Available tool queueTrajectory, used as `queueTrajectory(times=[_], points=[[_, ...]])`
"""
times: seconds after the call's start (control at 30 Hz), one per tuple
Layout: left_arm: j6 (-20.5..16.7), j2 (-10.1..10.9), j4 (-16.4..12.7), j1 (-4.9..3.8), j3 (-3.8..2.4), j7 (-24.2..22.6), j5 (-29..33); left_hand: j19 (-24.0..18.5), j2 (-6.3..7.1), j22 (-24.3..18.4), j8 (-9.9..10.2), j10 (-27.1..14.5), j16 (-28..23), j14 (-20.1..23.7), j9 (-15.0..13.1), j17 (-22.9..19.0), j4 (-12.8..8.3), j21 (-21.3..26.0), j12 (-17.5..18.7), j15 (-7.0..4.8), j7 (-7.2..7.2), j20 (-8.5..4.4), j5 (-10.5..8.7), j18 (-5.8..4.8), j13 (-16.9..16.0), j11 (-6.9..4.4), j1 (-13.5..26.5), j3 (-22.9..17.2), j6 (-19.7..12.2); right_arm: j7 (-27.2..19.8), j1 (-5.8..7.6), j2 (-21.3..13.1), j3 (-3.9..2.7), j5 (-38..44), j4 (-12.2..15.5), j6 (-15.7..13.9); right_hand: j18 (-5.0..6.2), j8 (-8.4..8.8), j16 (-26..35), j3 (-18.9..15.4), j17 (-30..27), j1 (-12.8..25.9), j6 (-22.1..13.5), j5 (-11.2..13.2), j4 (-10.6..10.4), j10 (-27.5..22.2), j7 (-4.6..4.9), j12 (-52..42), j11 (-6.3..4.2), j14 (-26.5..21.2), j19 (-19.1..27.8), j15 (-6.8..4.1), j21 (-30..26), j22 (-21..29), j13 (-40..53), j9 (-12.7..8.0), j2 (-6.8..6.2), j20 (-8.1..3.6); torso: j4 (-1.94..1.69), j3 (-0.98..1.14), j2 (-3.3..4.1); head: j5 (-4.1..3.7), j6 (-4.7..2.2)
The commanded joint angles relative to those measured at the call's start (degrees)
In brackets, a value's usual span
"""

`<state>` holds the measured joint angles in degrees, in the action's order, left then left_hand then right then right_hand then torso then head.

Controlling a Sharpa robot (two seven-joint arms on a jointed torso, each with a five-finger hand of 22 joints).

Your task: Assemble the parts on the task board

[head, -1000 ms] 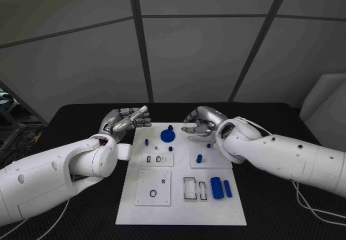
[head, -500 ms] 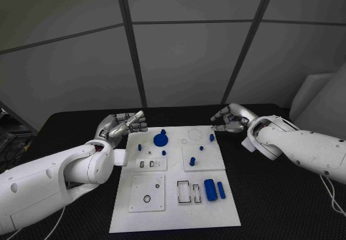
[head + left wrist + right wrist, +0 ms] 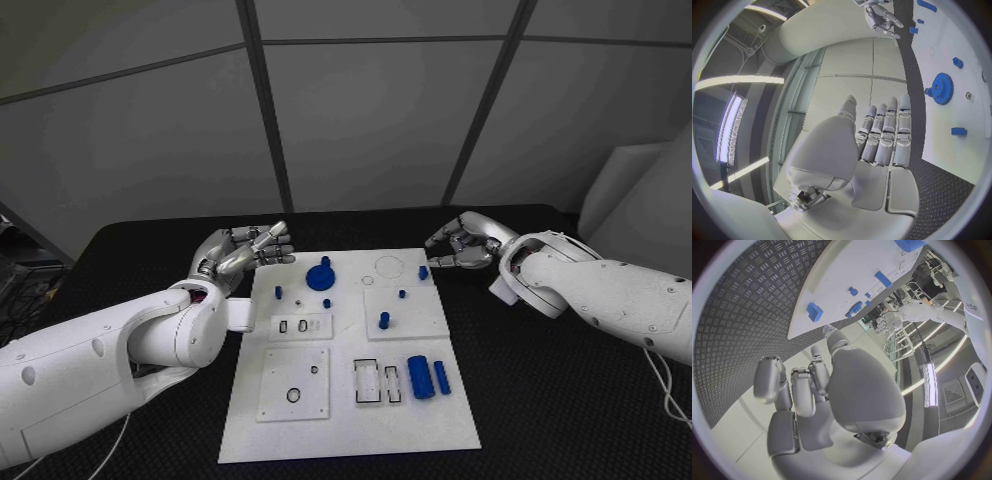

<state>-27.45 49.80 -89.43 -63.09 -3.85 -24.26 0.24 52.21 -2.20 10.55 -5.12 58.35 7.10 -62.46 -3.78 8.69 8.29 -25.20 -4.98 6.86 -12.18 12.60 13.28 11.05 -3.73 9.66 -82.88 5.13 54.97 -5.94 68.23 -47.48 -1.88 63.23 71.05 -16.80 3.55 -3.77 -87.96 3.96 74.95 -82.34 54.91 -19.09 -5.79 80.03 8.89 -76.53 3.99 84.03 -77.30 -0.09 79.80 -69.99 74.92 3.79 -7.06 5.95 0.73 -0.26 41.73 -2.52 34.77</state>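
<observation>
Board (image 3: 353, 420) is laid flat mid-table (image 3: 144, 250), white, with blue parts on it. Left hand (image 3: 242, 250) is held just off the board's far-left corner, fingers extended side by side, nothing gripped; no contact with the board is seen. A gear (image 3: 320, 277) is seated near the far edge, small pegs (image 3: 384, 320) are stood around mid-board, and two cylinders (image 3: 421, 377) are laid side by side near the right edge. Right hand (image 3: 464, 245) is held just beyond the far-right corner, fingers curled in, nothing seen held.
</observation>
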Motion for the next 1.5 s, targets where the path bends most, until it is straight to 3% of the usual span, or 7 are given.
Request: queueTrajectory(times=[0.03, 0.87, 1.5], points=[[0.8, -0.09, 0.0, -0.05, -0.04, -0.18, -0.19, -0.09, -0.16, -0.06, 0.22, -0.04, -0.4, 0.04, 0.06, 0.09, -0.33, 0.2, 0.32, 0.2, -0.28, 0.32, -0.18, -0.65, 0.01, 0.12, -0.62, 0.08, -0.13, -1.0, -0.12, 0.29, 0.0, 2.29, -0.28, 2.3, 0.79, 0.2, 0.1, -0.26, 9.91, -0.6, -0.29, 0.3, 0.2, -0.24, -0.01, 0.05, -0.08, 4.77, 0.37, -0.11, -0.25, -0.01, 0.38, -0.06, -0.1, 0.13, 0.08, -0.1, 0.01, 0.03, 0.11], [0.75, -0.26, 0.18, 0.02, -0.04, -0.19, -0.19, -0.09, -0.16, -0.06, 0.22, -0.04, -0.4, 0.04, 0.06, 0.09, -0.33, 0.2, 0.32, 0.2, -0.28, 0.32, -0.18, -0.65, 0.01, 0.12, -0.62, 0.08, -0.13, -0.32, -2.16, 2.0, 0.05, 4.08, -2.15, 4.24, 0.71, -0.51, -0.02, -0.58, 10.2, -0.67, 0.88, 0.24, 0.33, 0.0, 0.08, -0.33, 0.0, 4.85, 0.14, -0.03, -0.11, -0.37, 0.76, 0.24, 0.61, 0.2, 0.13, -0.11, -0.06, 0.11, 0.81], [0.84, -0.32, 0.26, 0.03, -0.04, -0.01, -0.19, -0.1, -0.14, -0.09, 0.28, -0.03, -0.52, 0.04, 0.05, 0.14, -0.47, 0.21, 0.38, 0.2, -0.29, 0.32, -0.19, -0.65, 0.01, 0.12, -0.68, 0.07, -0.1, -0.31, -2.52, 3.93, 0.04, 4.0, -4.36, 3.06, 0.52, -1.06, -0.17, -0.61, 10.59, 0.2, 2.52, -0.04, -0.44, 0.65, 0.01, -1.14, -0.05, 4.94, -0.58, -0.03, 0.41, -1.36, 1.52, 0.37, 2.6, 0.24, 0.11, -0.11, -0.07, 0.3, 1.13]])
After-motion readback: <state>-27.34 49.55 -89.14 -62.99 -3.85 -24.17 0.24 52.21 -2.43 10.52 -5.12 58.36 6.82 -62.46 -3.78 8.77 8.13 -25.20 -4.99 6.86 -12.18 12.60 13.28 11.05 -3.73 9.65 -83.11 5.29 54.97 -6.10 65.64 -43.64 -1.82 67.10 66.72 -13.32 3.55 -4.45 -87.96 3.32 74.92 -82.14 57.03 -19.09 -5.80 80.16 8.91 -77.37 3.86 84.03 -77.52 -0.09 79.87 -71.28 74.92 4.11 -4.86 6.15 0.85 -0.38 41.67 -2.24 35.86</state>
